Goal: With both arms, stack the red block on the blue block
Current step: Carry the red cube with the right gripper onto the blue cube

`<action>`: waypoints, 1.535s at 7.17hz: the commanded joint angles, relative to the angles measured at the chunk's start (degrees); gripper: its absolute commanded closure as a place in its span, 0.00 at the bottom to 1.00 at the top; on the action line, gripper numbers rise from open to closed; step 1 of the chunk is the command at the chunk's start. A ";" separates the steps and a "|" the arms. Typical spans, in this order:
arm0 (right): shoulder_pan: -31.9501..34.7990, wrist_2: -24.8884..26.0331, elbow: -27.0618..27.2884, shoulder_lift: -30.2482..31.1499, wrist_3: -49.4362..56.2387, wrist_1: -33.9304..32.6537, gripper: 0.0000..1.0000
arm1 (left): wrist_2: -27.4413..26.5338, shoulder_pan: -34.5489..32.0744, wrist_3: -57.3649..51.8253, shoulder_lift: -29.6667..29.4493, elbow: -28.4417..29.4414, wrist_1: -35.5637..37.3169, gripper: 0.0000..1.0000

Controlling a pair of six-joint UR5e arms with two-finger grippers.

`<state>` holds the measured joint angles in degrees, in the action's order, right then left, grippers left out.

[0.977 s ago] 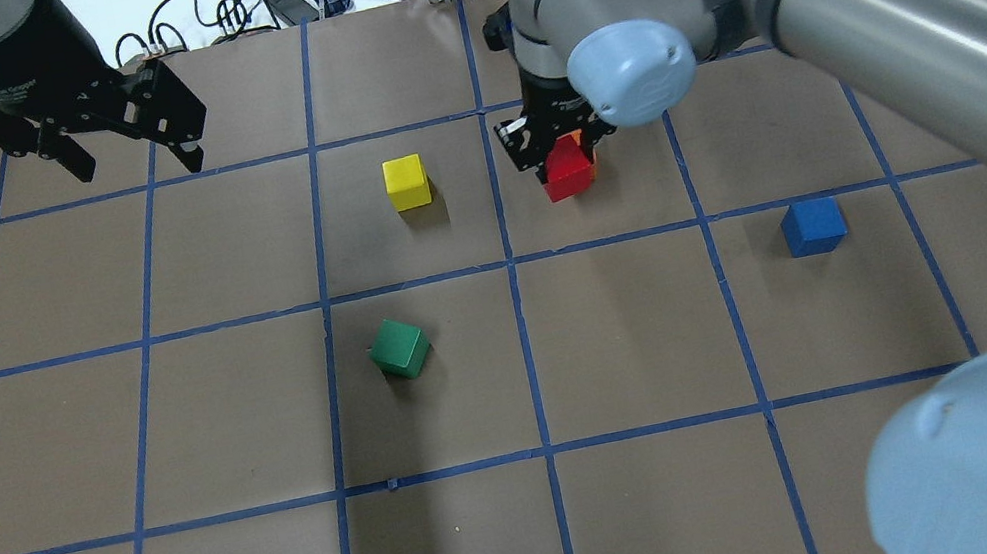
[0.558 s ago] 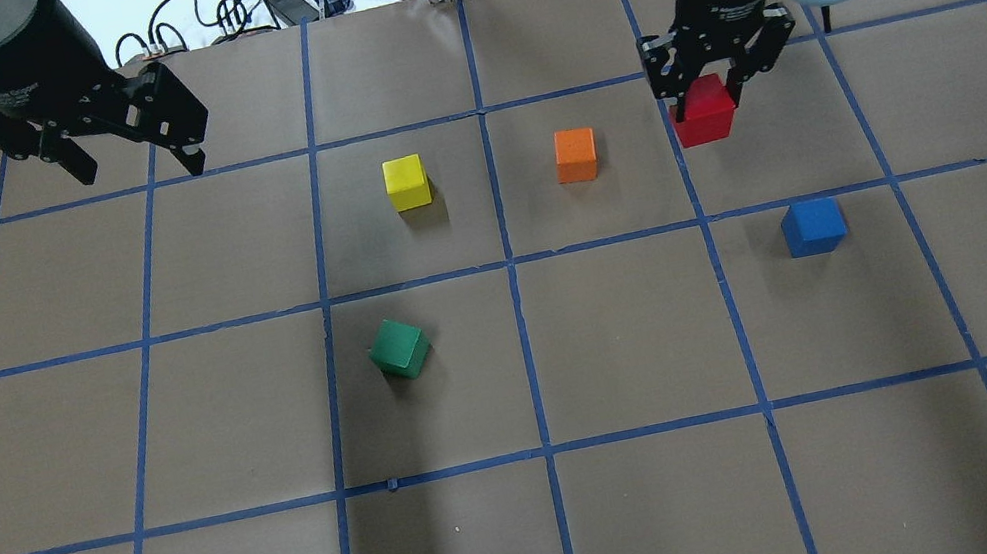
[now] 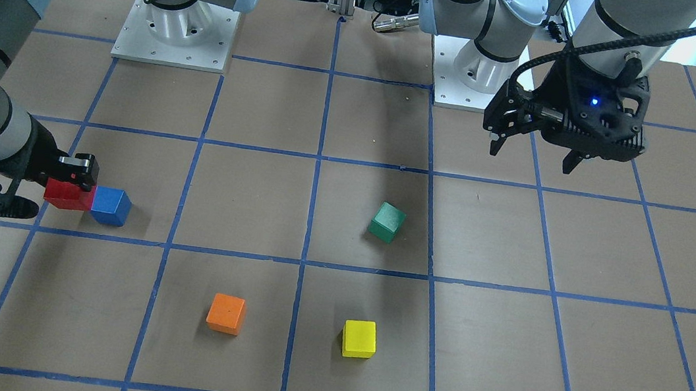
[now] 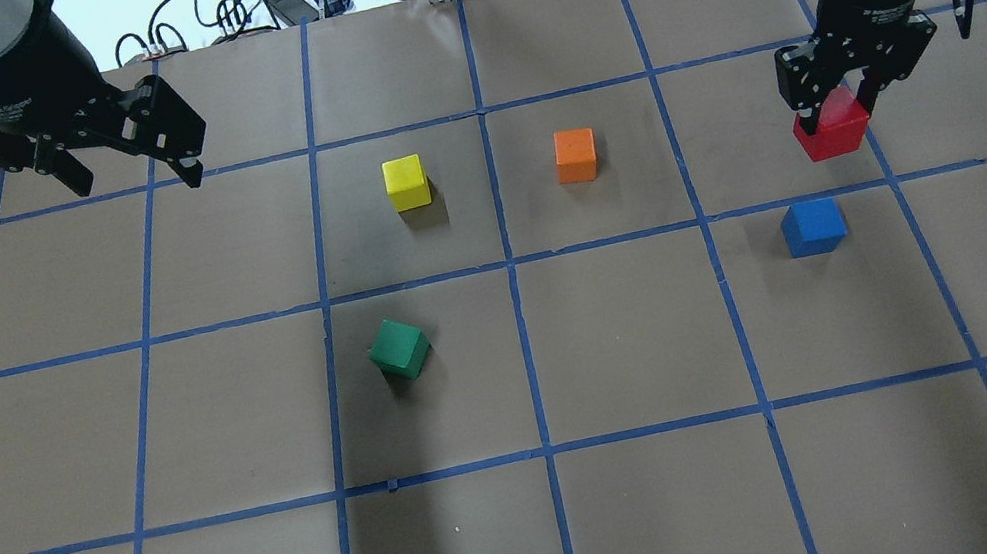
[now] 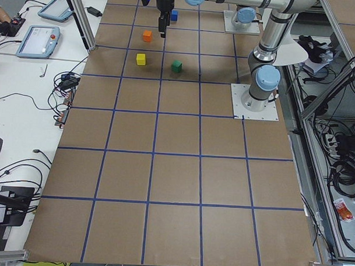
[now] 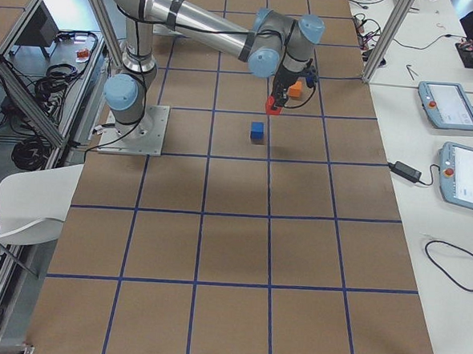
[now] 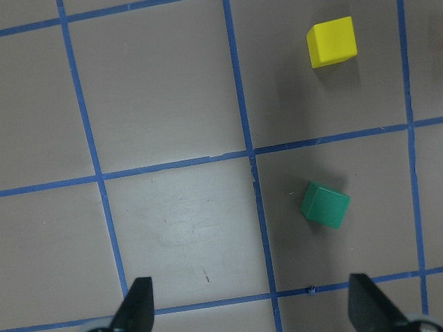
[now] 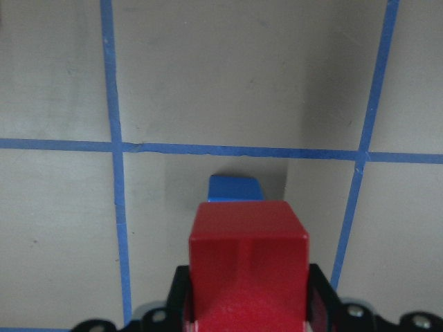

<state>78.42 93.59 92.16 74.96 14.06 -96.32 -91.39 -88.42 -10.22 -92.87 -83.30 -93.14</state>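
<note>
My right gripper point(image 4: 835, 105) is shut on the red block point(image 4: 831, 128) and holds it in the air, beyond and slightly right of the blue block point(image 4: 813, 226), which sits on the table. In the front-facing view the red block point(image 3: 68, 194) shows beside the blue block point(image 3: 110, 206). In the right wrist view the red block point(image 8: 247, 266) fills the lower middle and hides most of the blue block point(image 8: 236, 188). My left gripper point(image 4: 119, 170) is open and empty, high over the far left of the table.
An orange block point(image 4: 576, 155) and a yellow block point(image 4: 407, 183) sit in the far middle. A green block point(image 4: 399, 348) sits turned, left of centre. Cables point(image 4: 243, 6) lie beyond the table's far edge.
My right gripper has carried the red block from over the orange block to the right, then nearer the blue block. The orange block is now uncovered. The left gripper has barely moved.
</note>
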 commanded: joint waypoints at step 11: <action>-1.51 -1.13 17.09 3.09 0.79 -17.59 1.00 | 0.16 -0.09 0.02 0.58 -1.08 0.15 0.00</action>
<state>76.91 92.48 109.01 78.05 14.83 -113.90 -91.22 -88.50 -10.21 -92.32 -84.33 -92.99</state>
